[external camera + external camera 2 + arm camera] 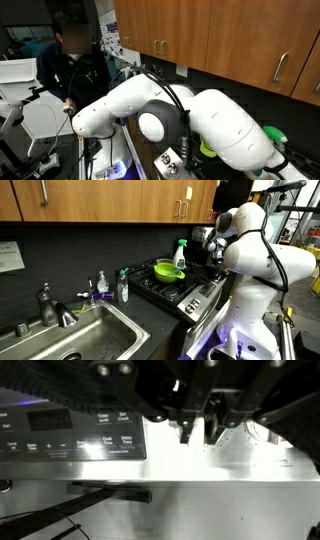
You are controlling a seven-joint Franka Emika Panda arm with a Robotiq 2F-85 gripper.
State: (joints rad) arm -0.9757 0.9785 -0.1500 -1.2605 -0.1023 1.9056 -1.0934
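Hanging in from the top of the wrist view, the jaws stand drawn together. The fingertips have only a narrow slit between them and nothing is held in it. They sit over the brushed steel front of the stove, just right of the dark control panel. Contact with the steel: cannot tell. The panel carries a dim display at its left and rows of lit button labels, some clear enough to read. Below the panel the dark legs of a stand show on the floor, tilted in the frame.

In an exterior view the stove stands against the wall, beside the counter that holds the sink. The white arm bends over the stove's far end; the jaws are hard to make out there. On the cooktop: a green bowl, with a spray bottle just behind it. Between the faucet and the stove: a soap dispenser and a second bottle. In an exterior view the arm's white links fill the foreground. A person stands behind them, to the left of the wooden cabinets.
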